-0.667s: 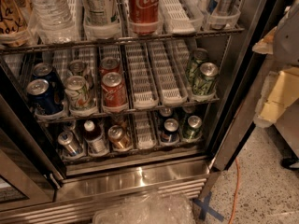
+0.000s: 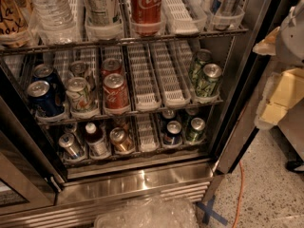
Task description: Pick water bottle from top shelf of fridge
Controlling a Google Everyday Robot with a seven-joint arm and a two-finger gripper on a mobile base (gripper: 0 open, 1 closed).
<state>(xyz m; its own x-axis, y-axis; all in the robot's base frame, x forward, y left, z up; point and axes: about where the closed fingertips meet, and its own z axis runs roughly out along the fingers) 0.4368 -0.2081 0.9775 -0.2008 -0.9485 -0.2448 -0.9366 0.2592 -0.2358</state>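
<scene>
Water bottle (image 2: 50,8) stands near the left end of the top shelf (image 2: 190,35) inside the fridge (image 2: 142,182), its cap cut off by the upper edge of the view. A red band shows near that edge. Just beside it on the right is a bottle with a white nutrition label (image 2: 100,6), then a red Coca-Cola can (image 2: 146,4). A brown printed container (image 2: 10,18) sits close on its left. The end effector (image 2: 279,96) hangs at the far right, outside the cabinet and beyond the dark door frame (image 2: 247,94), well apart from the target. It is open.

Risk lies mostly in the approach. The reach probably has to cross the whole shelf front, so the arm could clip the door frame or brush the Coca-Cola can on the way. Tight neighbours leave little room on either side, and a slightly off approach might take the labelled bottle instead. Thin ribbed plastic may buckle or slip under a hard squeeze, and the clear front stop could catch the base if it is pulled straight out.
</scene>
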